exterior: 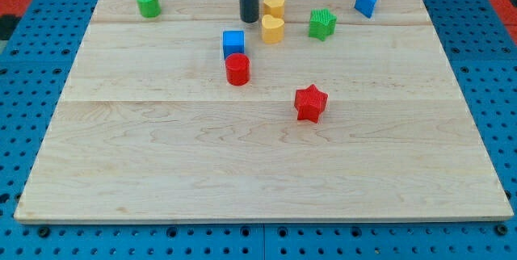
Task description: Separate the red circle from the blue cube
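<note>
**Current step.** The separation has not been made. The red circle (pixel 237 69) lies directly below the blue cube (pixel 233 44) in the view, and the two appear to touch or very nearly touch. Judged from this layout, the step in hand is the approach: my tip (pixel 249 20) must be positioned before any push begins.

**End effector.** The end effector is a plain dark rod with no jaws, so it has no opening and holds nothing. My tip rests on the worktop (pixel 161 147) above and slightly right of the blue cube, a short gap away from it, and touches no block. A yellow block (pixel 273 28) sits just right of my tip, with a second yellow block (pixel 274 5) above that one.

**Next move, as a judgement.**
1. Bring my tip into line with one of the two task blocks on the side facing the other block, or against an outer face.
2. Push along one line so the pair parts. Driving the blue cube downward would carry the red circle with it; a sideways push on the cube, or a push on the circle alone toward the bare wood below it, looks cleaner.
3. Avoid the red star (pixel 310 102), which lies below and right of the blue cube.
</note>
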Robot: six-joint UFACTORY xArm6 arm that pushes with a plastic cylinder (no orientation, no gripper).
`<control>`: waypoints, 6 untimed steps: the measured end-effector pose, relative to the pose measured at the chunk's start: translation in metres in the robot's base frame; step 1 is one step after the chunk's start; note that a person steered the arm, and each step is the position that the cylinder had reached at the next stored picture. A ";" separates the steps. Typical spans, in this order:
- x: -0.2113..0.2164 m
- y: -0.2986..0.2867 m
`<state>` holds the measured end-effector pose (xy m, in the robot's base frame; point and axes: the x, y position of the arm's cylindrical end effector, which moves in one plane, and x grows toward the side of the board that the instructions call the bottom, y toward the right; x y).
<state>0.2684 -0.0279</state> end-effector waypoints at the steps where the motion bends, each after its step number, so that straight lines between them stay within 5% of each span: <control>1: 0.034 -0.004; 2: 0.072 -0.029; 3: 0.074 0.009; 6: 0.189 0.007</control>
